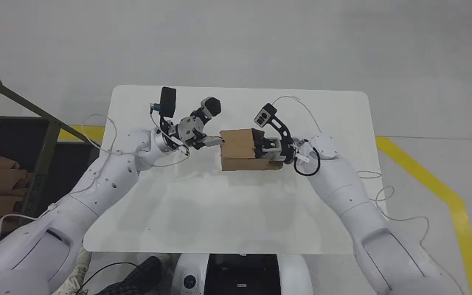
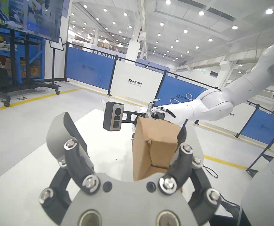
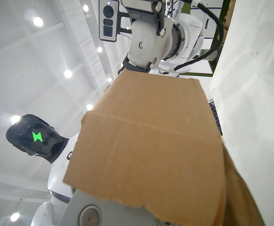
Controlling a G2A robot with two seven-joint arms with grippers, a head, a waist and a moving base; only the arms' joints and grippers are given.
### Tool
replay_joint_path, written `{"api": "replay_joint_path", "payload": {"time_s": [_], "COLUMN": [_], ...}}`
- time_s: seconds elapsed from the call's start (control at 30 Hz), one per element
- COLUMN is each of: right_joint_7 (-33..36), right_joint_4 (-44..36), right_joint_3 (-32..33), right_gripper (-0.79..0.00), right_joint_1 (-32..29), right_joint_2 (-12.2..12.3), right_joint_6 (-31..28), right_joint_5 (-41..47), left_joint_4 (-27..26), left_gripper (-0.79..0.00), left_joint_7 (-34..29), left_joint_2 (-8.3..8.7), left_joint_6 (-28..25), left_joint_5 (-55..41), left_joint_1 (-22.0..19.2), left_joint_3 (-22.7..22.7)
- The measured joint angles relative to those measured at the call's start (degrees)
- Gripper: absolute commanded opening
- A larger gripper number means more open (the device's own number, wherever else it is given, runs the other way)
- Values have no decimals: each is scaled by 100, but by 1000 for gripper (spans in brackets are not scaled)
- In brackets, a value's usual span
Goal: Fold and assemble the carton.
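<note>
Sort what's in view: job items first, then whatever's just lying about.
Job: carton, left gripper, right gripper.
Lying about: brown boxes beside the table, green frame, screen on a stand, blue barriers.

In the top view the right gripper [image 1: 264, 150] covers the carton's [image 1: 240, 150] 3 o'clock end, so its grip there cannot be told. Beyond the table's [image 1: 221, 214] 9 o'clock side, brown stacks [image 1: 6, 184] are cut off by the picture's edge. In the left wrist view the left gripper's [image 2: 125, 127] base plate hides the carton's near end. In the right wrist view a carton flap runs off the picture's edge.
</note>
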Motion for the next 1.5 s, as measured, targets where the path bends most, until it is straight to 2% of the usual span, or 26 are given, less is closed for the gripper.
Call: {"api": "replay_joint_path", "payload": {"time_s": [0.73,1.5], "right_joint_7": [-1,-30], "right_joint_4": [29,382], "right_joint_3": [-179,-403], "right_gripper": [-785,-785], "right_joint_1": [41,205], "right_joint_2": [-167,-403], "right_joint_6": [-1,-30], "right_joint_5": [27,4], "left_joint_4": [-111,-192], "left_gripper": [0,0], "left_joint_7": [-359,-596], "left_joint_2": [-94,-184], "left_joint_6": [0,0], "left_joint_5": [-626,-716], "left_joint_1": [44,65], "left_joint_3": [79,-38]}}
